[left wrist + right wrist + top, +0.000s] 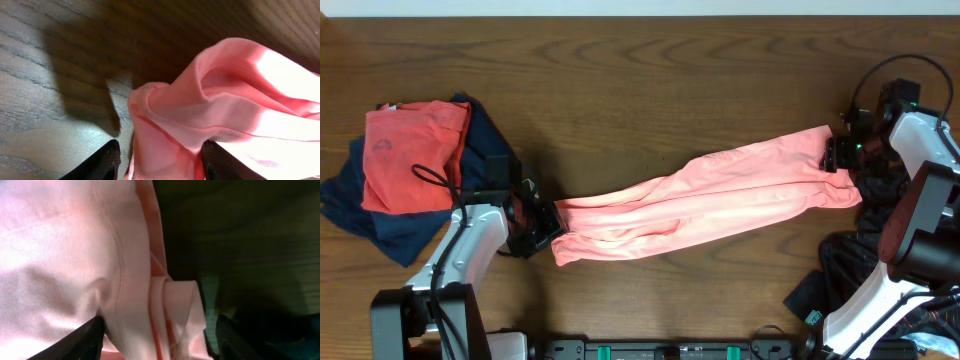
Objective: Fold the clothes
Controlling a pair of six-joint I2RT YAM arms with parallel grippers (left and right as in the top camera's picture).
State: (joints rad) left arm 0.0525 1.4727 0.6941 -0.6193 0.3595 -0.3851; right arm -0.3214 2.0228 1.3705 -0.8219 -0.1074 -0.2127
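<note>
Salmon-pink T-shirt (720, 195) mid-table, ends between spread fingers of left end effector (548, 226) and right end effector (837, 155).

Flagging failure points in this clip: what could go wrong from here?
1. The salmon-pink cotton T-shirt lies stretched and bunched into a rope, so a fold may trap wrinkles.
2. The right claw stands wide around the hem and may lose that end.
3. The left claw holds only a bunched edge.

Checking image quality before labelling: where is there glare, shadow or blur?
Overhead: sharp and evenly lit. Left wrist: glare on the T-shirt, dark shadow on the table. Right wrist: cloth soft and close, right side nearly black.
</note>
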